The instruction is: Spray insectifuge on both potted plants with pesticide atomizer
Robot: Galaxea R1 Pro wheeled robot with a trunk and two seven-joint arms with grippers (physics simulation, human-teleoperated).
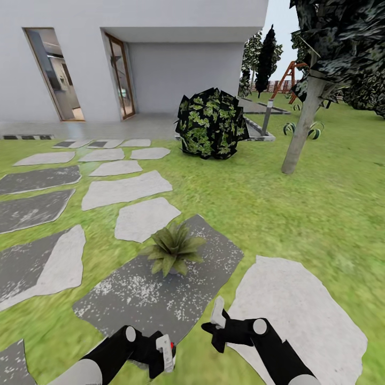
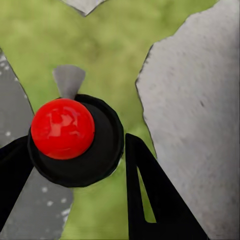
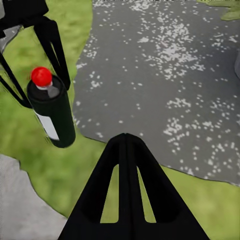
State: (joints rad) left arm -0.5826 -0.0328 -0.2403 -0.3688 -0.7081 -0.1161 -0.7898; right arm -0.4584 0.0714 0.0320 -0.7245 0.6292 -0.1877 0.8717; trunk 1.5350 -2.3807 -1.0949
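Setting: a garden of green lawn with flat grey paving stones, in front of a pale house with two glazed doors.
Potted plant: a low rosette of pointed olive-green leaves, standing near the middle of a dark speckled paving stone, ahead of both arms.
Pesticide atomizer: a dark bottle with a white label and a red knob on top, held upright in the left end effector, over the near edge of the speckled stone and the grass beside it. The right wrist view shows it plainly, dark body, white label, red cap.
Left end effector: closed around the atomizer; in its own wrist view two black fingers flank the bottle's round top.
Right end effector: raised over the grass between the speckled stone and a pale stone, holding nothing; its fingers lie pressed together.
Background: a round dark leafy bush, a grey tree trunk, a thin grey post, and a wooden swing frame farther off.
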